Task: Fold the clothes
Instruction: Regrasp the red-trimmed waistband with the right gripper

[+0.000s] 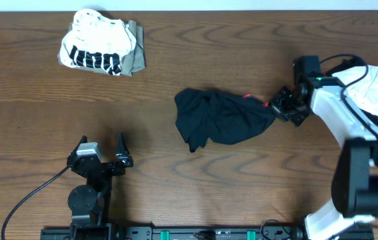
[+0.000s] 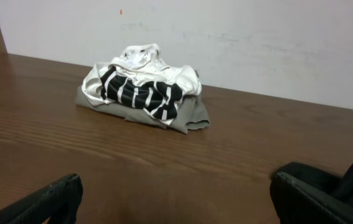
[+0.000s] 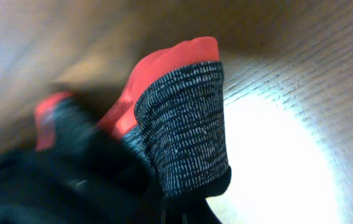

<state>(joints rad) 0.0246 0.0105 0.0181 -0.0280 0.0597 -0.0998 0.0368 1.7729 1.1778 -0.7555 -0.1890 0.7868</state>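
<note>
A wooden table (image 1: 242,193) is seen under everything. Black trousers (image 1: 219,119) are lying crumpled on it, bunched from the right gripper (image 1: 275,107) toward the table's middle; that gripper's fingers are pinched on the trousers' end. A white top (image 1: 95,40) with black print is heaped on an olive piece (image 1: 135,63), well ahead of the left gripper (image 1: 102,143). Its fingers (image 2: 45,202) are spread wide, with nothing between them. Just beyond the right fingertips, the grey waistband (image 3: 182,124) is seen standing up, its red edge (image 3: 176,59) uppermost.
</note>
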